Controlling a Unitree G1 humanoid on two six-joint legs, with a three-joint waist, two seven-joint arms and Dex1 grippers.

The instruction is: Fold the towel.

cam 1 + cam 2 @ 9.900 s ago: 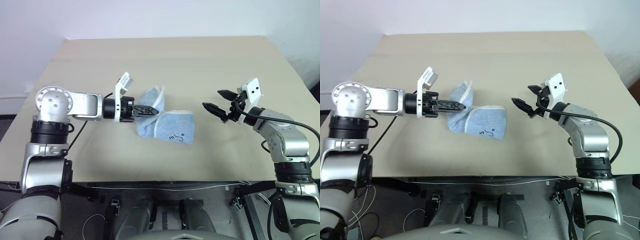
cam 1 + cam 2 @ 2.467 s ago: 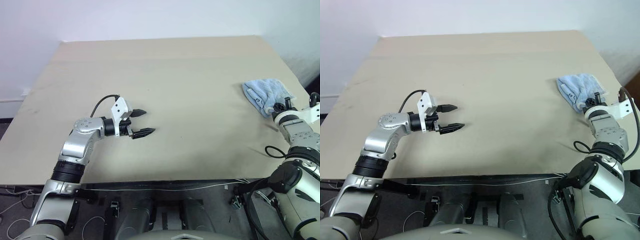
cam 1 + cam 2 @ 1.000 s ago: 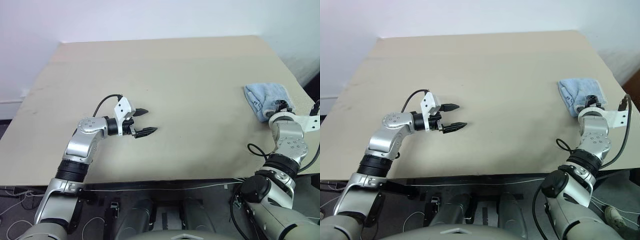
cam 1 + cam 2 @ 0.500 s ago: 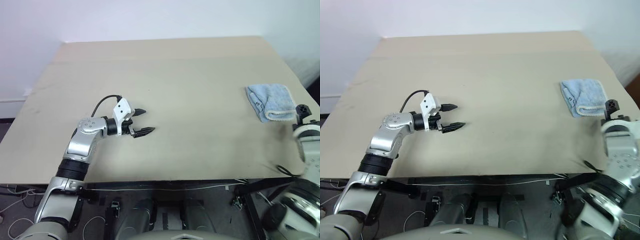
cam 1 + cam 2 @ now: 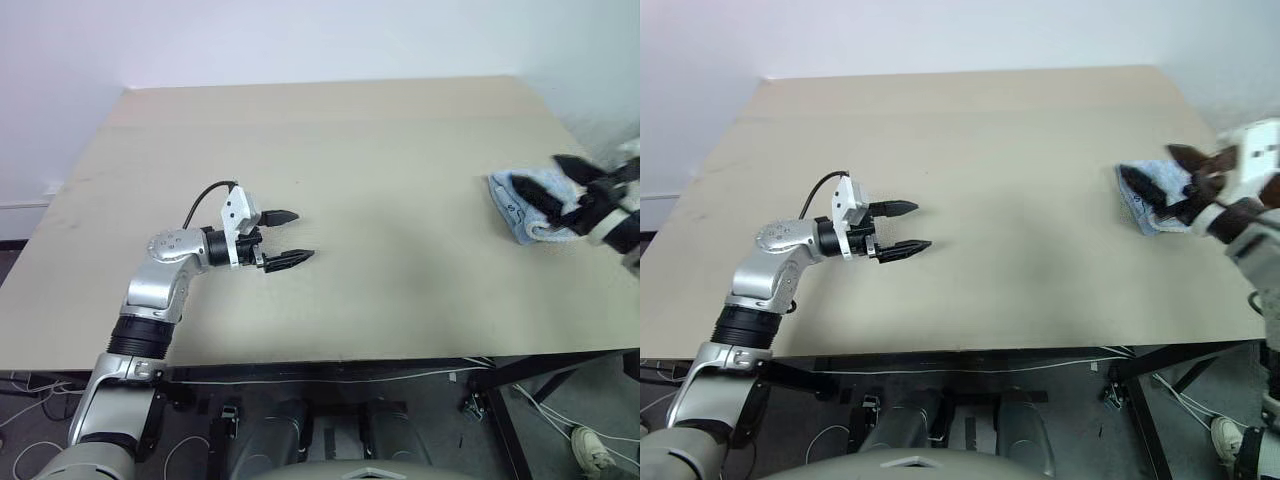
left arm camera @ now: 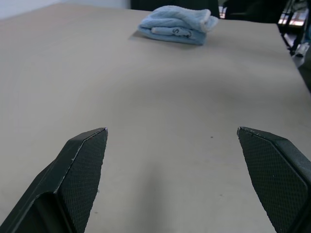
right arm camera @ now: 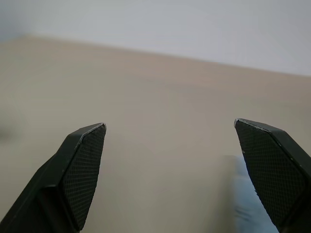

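Note:
The towel (image 5: 520,222) is a light blue cloth, folded into a small bundle with white edging, lying near the table's right edge. It also lies far ahead of the fingers in the left wrist view (image 6: 177,24). My right gripper (image 5: 535,171) hovers open well above the towel, its black fingers partly covering it and holding nothing. A strip of the towel (image 7: 240,208) peeks in beside one finger in the right wrist view. My left gripper (image 5: 303,236) is open and empty, low over the table's left middle, pointing toward the towel from far off.
The tan table (image 5: 400,150) stretches wide and bare between the two grippers. Its right edge runs close past the towel. A white wall stands behind the far edge, and cables hang below the front edge.
My right arm has swung up from beyond the table's right edge and inward, rolling its gripper, which now hangs over the towel. The left gripper and the towel have stayed put.

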